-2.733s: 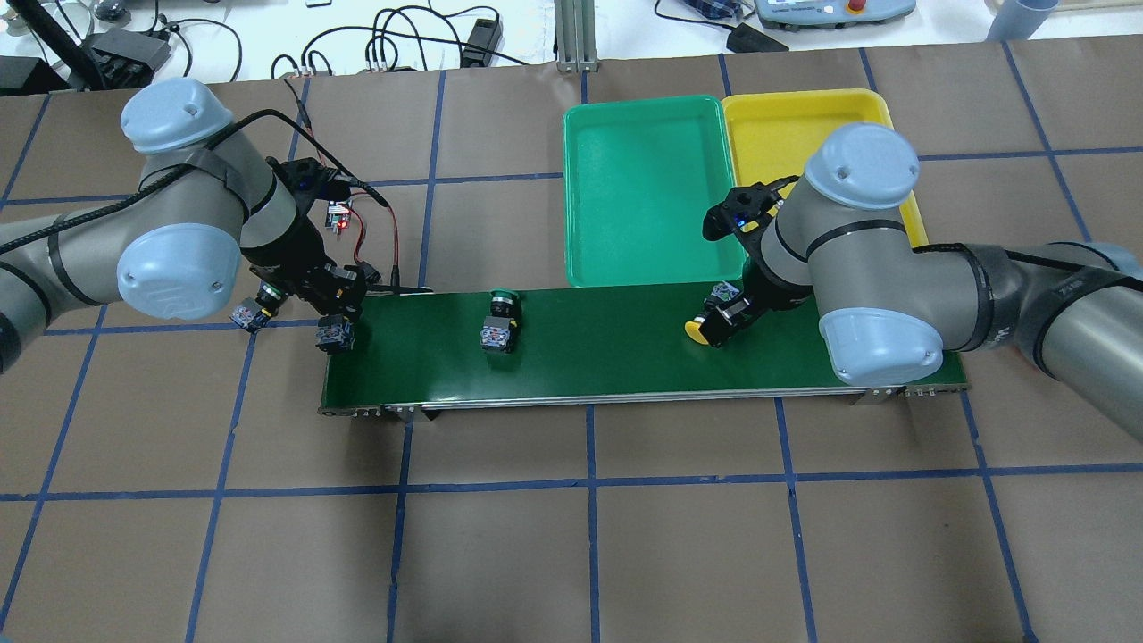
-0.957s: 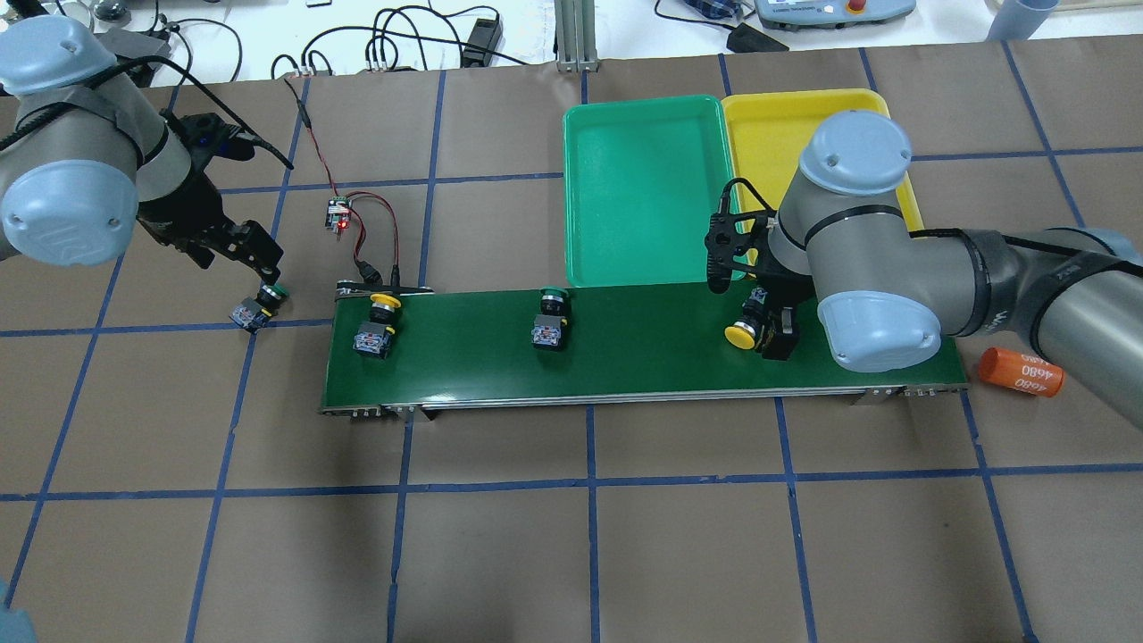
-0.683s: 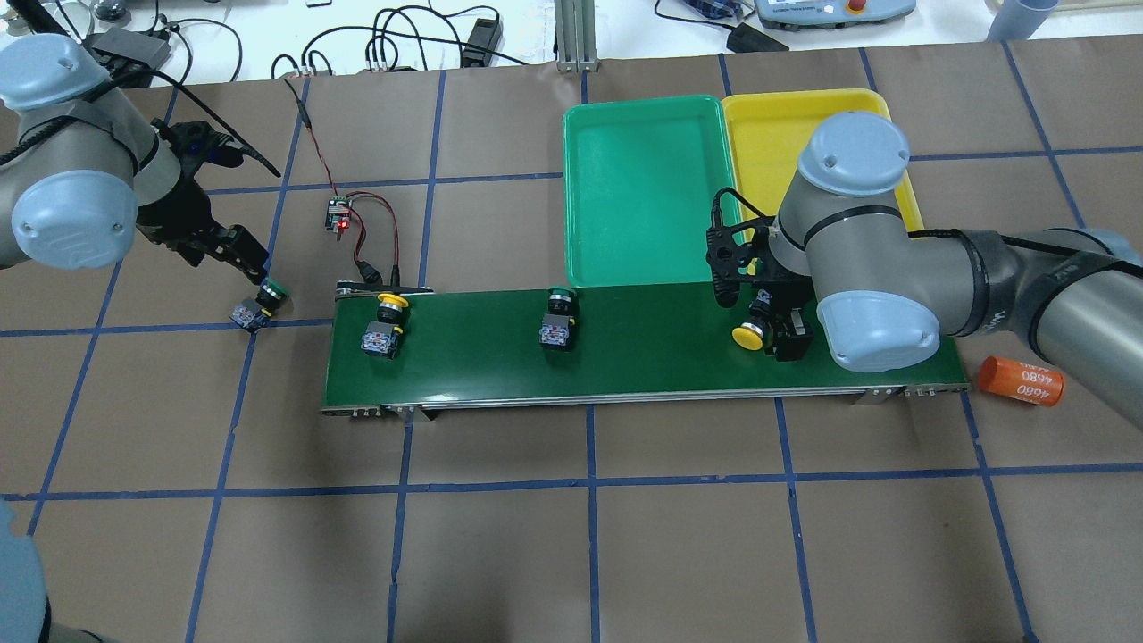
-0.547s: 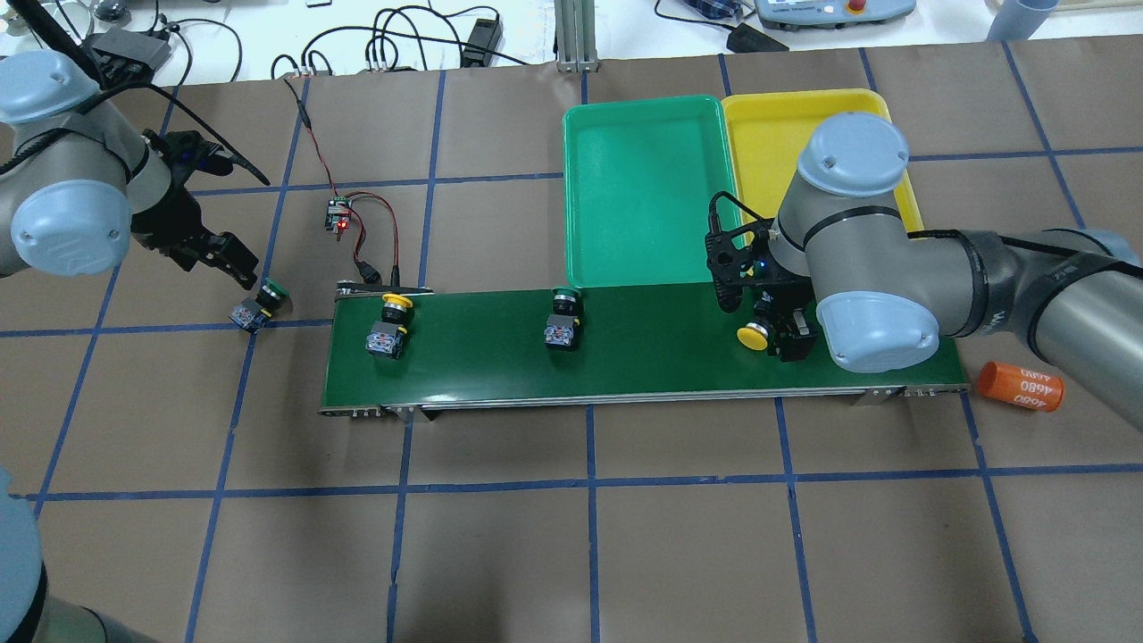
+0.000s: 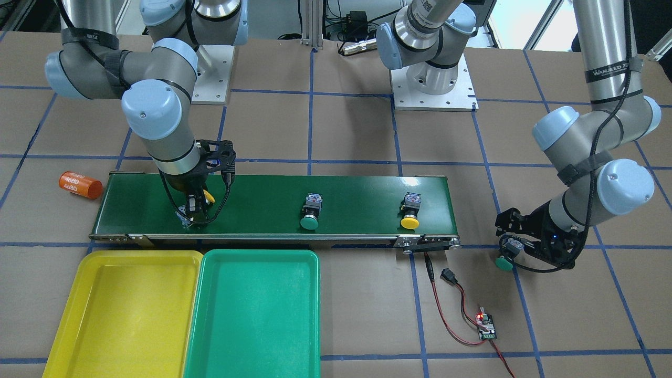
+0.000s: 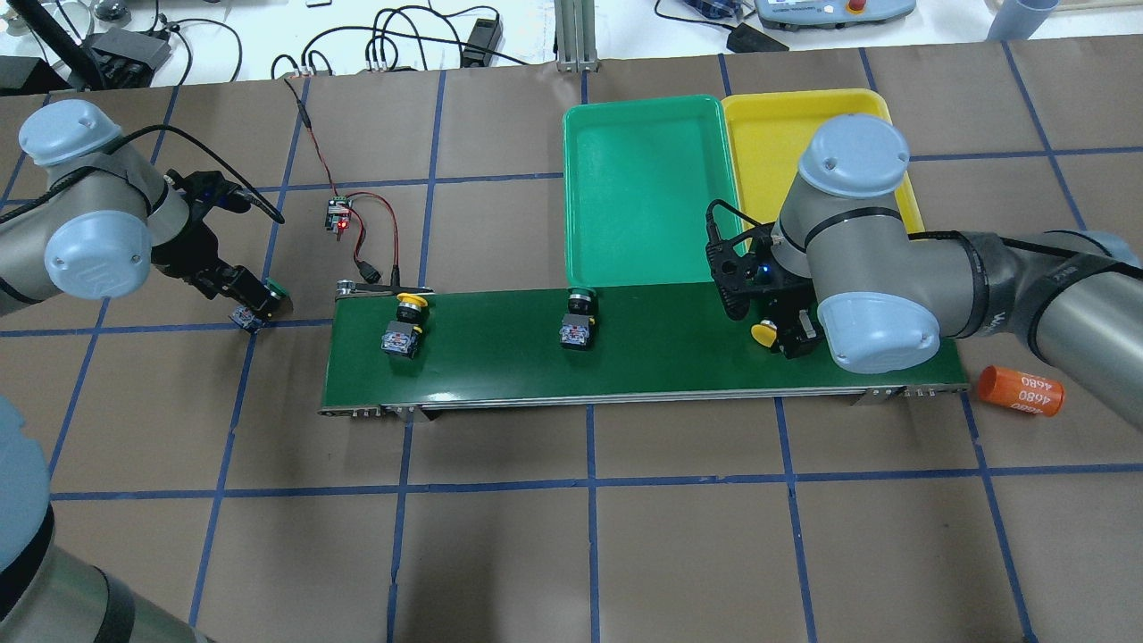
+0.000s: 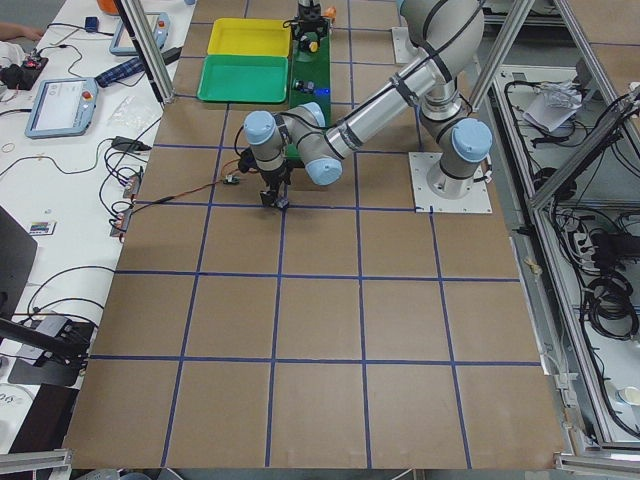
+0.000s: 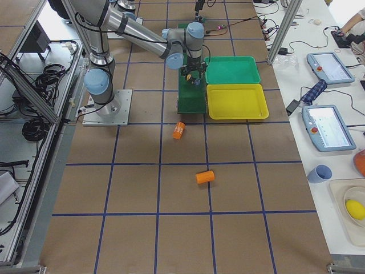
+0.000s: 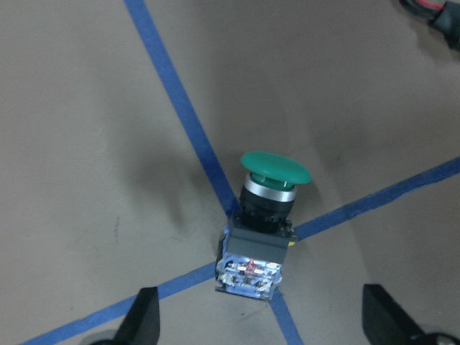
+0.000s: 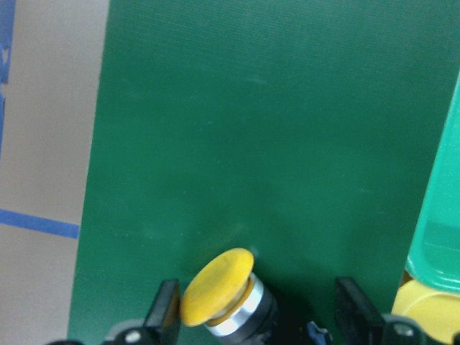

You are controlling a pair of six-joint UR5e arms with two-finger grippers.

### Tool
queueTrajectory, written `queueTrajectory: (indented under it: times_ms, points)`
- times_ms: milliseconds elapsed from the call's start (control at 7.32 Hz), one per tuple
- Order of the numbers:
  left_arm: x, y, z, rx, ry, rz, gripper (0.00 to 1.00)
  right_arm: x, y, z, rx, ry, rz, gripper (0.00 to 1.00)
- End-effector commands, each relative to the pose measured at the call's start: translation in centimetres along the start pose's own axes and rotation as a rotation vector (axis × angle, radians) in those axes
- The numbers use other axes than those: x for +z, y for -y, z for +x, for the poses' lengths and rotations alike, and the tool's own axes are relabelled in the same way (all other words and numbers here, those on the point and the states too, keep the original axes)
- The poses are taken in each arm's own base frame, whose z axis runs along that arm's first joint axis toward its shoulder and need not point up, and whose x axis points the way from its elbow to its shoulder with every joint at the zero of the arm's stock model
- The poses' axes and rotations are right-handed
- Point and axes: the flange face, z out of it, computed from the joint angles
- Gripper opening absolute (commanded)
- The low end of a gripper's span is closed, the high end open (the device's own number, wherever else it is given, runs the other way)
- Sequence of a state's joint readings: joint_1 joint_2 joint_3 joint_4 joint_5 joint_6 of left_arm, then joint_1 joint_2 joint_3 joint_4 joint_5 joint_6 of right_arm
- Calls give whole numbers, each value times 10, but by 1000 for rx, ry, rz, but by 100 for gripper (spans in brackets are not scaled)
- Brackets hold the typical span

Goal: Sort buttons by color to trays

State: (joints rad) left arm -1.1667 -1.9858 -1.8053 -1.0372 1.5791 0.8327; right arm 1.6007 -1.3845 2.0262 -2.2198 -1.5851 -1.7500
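Observation:
A yellow button lies on the belt's right part, between the fingers of my open right gripper. In the right wrist view one finger touches its cap and a gap shows by the other. A second yellow button and a green button lie further left on the belt. Another green button lies on the table off the belt's left end, under my open left gripper. The teal tray and yellow tray stand behind the belt.
The dark-green conveyor belt runs across the table's middle. An orange cylinder lies off its right end, and another lies further out. A small circuit board with red wires sits behind the belt's left end.
The belt has carried its buttons to the right. My right gripper followed the yellow button and came down around it. My left gripper moved in over the green button on the table.

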Motion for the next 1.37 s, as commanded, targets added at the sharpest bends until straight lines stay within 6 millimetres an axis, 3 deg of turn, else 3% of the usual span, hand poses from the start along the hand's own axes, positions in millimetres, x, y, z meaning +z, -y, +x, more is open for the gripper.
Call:
queueTrajectory:
  times_ms: [0,137,273,547,683,957,1230]
  points:
    - [23,5,-5,24,-10,-2,100,1,-5,-3,-7,11,-46,48]
    - [30,7,-8,25,-13,-2,74,-2,-5,-3,-9,6,-48,42]
    - [32,8,-7,25,-16,-6,1,-2,-5,-2,-1,1,-49,39]
    - [12,13,-4,34,7,24,0,-15,-7,11,11,-48,-48,39]
    - [-5,18,8,26,-15,69,0,-33,-11,33,23,-95,-50,38]
    - [-49,13,32,-91,-18,89,0,-42,-30,79,48,-127,-72,37]
    - [-94,15,78,-197,-23,77,0,-24,-64,139,156,-132,-75,38]
